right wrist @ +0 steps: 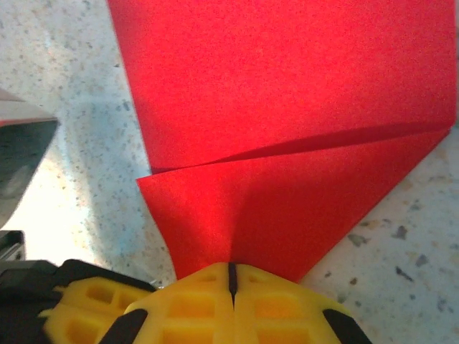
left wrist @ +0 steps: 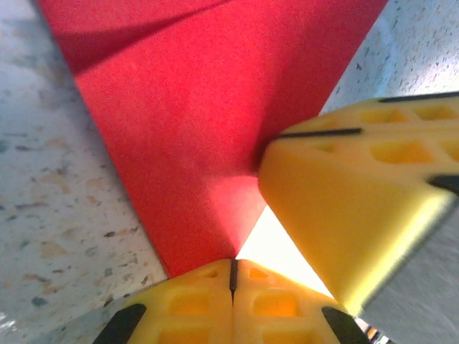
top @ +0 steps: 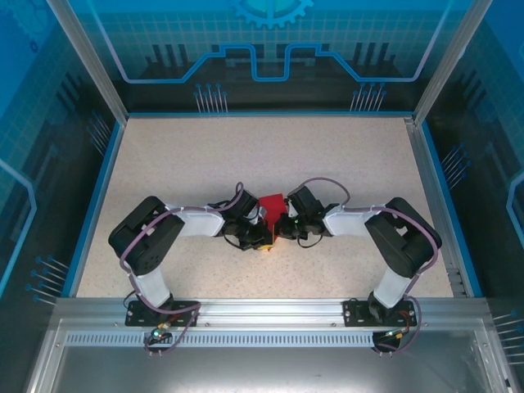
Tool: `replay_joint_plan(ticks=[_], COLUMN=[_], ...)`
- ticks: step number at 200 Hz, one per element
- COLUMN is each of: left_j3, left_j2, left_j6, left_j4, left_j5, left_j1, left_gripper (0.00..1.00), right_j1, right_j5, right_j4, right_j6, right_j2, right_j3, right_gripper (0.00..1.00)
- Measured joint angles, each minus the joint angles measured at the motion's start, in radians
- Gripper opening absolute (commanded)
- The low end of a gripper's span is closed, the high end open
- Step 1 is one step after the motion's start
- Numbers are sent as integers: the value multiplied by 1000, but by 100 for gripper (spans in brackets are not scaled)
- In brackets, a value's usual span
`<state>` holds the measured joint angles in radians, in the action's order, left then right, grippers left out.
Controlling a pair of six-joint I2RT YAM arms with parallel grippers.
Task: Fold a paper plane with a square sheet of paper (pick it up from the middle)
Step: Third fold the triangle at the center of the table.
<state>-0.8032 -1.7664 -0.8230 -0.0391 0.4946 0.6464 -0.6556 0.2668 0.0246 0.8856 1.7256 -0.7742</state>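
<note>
The square sheet of paper is at the middle of the table, a little nearer the front edge than the back, wedged between the two wrists. It is bright red and no longer flat. In the right wrist view, one layer overlaps another along a slanted edge that casts a thin shadow. In the left wrist view, it narrows to a point at the bottom.

That point runs into the seam between the yellow fingers of the left gripper, which are pressed together and pinch the paper. The right gripper is likewise closed tight, with its fingertips pressing down on top of the red sheet. In the left wrist view, the right gripper's yellow fingers come in from the right and touch the paper's edge just above the left gripper's tips, so the two grippers sit just beside each other.

Both arms bend inward from their bases on the metal rail at the near edge, and speckled beige tabletop shows all around the paper
</note>
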Motion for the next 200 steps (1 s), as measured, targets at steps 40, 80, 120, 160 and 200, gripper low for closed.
replay_joint_plan(ticks=[40, 80, 120, 160, 200], left_j3=[3, 4, 8, 8, 8], left_j2=[6, 6, 6, 6, 6], left_j6=[10, 10, 10, 10, 11], left_j4=[-4, -4, 8, 8, 8], left_j5=[-12, -14, -18, -18, -18], left_j1=[3, 3, 3, 3, 3], left_gripper=[0, 0, 0, 0, 0], right_j1=[20, 60, 140, 212, 227], right_j5=[31, 63, 76, -25, -68], right_j4=[-2, -26, -70, -127, -154], right_j6=[-1, -27, -75, -128, -140], right_j2=[12, 28, 52, 51, -79], right_j3=[-7, -28, -71, -121, -116], right_gripper=[4, 3, 3, 3, 4])
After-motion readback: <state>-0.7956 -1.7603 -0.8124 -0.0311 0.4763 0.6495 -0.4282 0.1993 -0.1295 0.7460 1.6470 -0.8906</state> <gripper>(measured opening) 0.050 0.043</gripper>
